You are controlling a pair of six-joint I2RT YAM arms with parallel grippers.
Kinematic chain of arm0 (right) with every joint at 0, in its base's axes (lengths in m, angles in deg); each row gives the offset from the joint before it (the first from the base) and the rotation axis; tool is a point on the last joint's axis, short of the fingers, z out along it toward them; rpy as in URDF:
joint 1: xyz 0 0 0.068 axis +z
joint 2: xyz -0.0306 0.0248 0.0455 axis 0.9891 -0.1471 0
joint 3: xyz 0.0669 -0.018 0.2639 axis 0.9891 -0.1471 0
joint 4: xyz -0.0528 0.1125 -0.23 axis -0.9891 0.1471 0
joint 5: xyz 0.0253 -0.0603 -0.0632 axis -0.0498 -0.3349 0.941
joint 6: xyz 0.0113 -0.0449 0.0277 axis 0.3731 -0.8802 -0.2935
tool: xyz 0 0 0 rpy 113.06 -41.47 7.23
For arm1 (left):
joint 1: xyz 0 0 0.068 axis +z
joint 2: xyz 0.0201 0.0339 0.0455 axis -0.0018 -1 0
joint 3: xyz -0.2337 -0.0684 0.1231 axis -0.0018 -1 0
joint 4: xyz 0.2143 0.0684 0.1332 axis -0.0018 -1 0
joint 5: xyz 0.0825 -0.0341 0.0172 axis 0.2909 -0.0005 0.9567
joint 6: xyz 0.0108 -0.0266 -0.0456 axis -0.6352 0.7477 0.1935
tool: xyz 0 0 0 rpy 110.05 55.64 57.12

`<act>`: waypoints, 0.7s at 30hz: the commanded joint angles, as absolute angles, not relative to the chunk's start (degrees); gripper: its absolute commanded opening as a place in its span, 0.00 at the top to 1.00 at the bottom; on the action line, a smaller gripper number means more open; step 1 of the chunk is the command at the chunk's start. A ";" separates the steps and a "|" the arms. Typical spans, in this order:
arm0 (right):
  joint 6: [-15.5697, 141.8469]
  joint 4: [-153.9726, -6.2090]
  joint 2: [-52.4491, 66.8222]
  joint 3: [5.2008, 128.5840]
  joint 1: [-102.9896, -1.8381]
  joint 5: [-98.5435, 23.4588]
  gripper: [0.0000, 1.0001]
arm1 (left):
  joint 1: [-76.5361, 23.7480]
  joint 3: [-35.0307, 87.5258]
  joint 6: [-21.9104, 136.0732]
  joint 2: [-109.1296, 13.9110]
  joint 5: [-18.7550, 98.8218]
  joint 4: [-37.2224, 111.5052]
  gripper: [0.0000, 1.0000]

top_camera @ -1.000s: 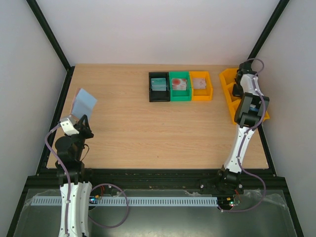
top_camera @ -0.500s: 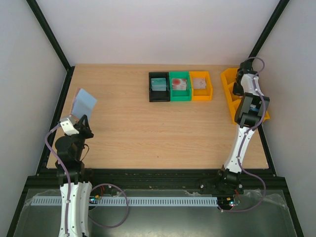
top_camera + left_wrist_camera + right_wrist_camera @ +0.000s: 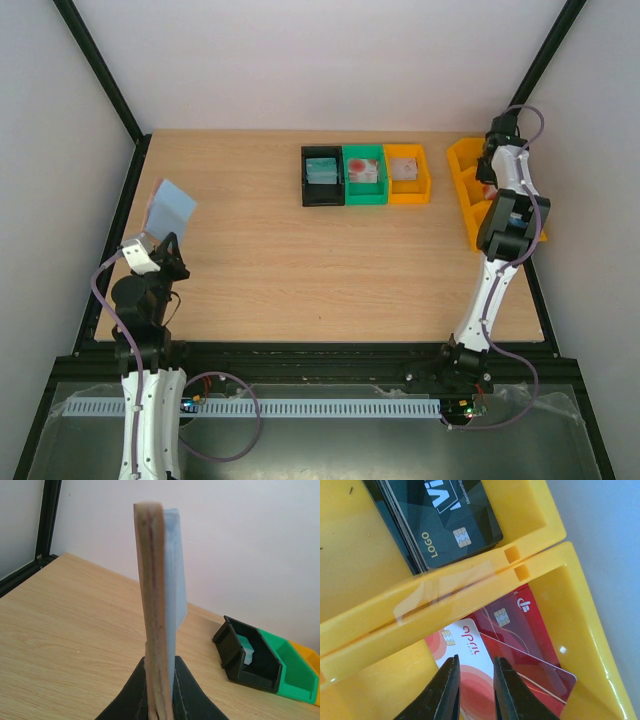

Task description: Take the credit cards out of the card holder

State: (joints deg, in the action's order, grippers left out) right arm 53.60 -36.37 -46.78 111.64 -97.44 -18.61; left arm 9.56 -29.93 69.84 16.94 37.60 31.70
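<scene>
The card holder (image 3: 172, 207) stands upright at the table's left side, tan edge and blue-grey lining (image 3: 155, 605) showing, with my left gripper (image 3: 160, 690) shut on its lower end. My right gripper (image 3: 476, 661) hangs over the yellow tray (image 3: 462, 165) at the far right, jaws slightly apart with nothing between them. Below it in one compartment lie credit cards: a white-and-red one (image 3: 470, 647), a dark red one (image 3: 512, 622) and a bright red one (image 3: 540, 672). A stack of black cards (image 3: 445, 525) fills the neighbouring compartment.
Black (image 3: 322, 177), green (image 3: 364, 175) and orange (image 3: 407, 174) bins stand in a row at the back centre, each holding something flat. The yellow tray's divider wall (image 3: 470, 587) runs just beyond my right fingers. Black frame posts border the table.
My right wrist has shifted slightly toward the far edge over the yellow tray and its jaws have parted. The left arm and the card holder have not moved.
</scene>
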 commanded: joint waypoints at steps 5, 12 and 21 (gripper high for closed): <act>55.23 -36.91 -41.16 112.61 -98.46 -21.37 0.81 | 9.95 -29.90 68.20 17.42 36.31 34.34 0.95; 57.85 -40.12 -37.55 111.68 -99.72 -28.63 0.78 | 9.68 -29.90 67.57 17.69 32.09 35.27 0.95; 65.26 -46.54 -37.18 108.37 -101.27 -37.10 0.75 | 9.66 -30.26 67.81 18.90 28.49 36.69 0.95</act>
State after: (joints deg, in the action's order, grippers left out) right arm 60.79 -42.64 -39.10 110.50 -101.03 -32.38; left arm 9.56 -29.93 68.40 17.80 31.02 33.04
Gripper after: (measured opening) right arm 0.247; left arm 0.054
